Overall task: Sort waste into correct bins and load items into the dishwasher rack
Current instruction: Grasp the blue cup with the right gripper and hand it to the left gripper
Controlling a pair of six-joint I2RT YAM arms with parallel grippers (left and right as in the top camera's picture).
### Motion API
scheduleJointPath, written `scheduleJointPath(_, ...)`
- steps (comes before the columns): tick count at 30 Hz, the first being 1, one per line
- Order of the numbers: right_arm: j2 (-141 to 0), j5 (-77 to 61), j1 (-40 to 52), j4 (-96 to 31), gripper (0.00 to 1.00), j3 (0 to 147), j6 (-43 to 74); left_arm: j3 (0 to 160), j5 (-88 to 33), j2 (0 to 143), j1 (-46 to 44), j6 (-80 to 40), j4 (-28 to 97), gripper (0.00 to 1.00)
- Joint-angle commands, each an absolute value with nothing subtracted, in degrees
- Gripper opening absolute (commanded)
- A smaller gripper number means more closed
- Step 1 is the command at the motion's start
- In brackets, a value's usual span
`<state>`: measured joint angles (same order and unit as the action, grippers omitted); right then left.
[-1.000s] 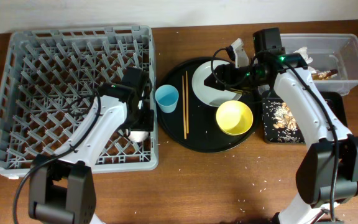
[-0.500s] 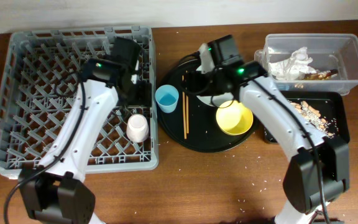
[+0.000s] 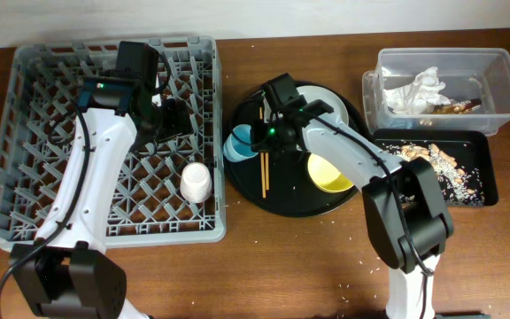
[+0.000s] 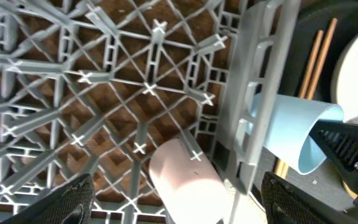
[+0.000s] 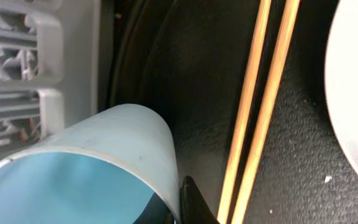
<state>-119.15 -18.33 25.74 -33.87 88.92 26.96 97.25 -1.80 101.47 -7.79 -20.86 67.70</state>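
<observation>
The light blue cup (image 3: 236, 142) lies tipped at the left edge of the round black tray (image 3: 290, 199). My right gripper (image 3: 261, 139) is shut on the cup's rim (image 5: 92, 162), with one finger (image 5: 192, 200) outside the wall and the other inside. The chopsticks (image 3: 265, 168) lie just right of the cup, and the plate (image 3: 323, 100) and yellow bowl (image 3: 333, 174) share the tray. The pink cup (image 3: 195, 182) sits in the grey dishwasher rack (image 3: 25, 177). Above the rack my left gripper (image 3: 173, 120) is open, the pink cup (image 4: 185, 174) below its spread fingers.
The clear tub (image 3: 494, 75) at the back right holds the white napkin (image 3: 419, 89) and the gold-brown wrapper (image 3: 457, 106). In front of it the shallow black tray (image 3: 481, 186) carries food scraps (image 3: 436, 159). Crumbs dot the wooden table.
My right arm swung left from the bins to the blue cup and shut on its rim. My left gripper rose and moved back from the pink cup, which stayed in the rack.
</observation>
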Motion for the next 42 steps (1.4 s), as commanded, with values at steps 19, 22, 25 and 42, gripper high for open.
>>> scheduleJointPath(19,-106.21,-67.09,18.68,-3.9,0.04,89.03,33.43,98.28,-81.71,101.3,1.5,1.19,62.43,0.89)
scheduleJointPath(22,-106.24,-67.07,19.99,-1.04,0.04,89.03,33.76,98.28,-81.89,101.3,0.16,1.19,62.41,0.89)
scheduleJointPath(25,-106.21,-67.31,20.27,0.78,0.04,89.03,35.05,98.28,-81.89,101.3,-0.6,1.8,62.39,0.89)
scheduleJointPath(42,-106.24,-69.47,18.24,-5.19,0.04,89.03,31.77,98.28,-84.25,101.3,1.67,1.8,62.33,0.76)
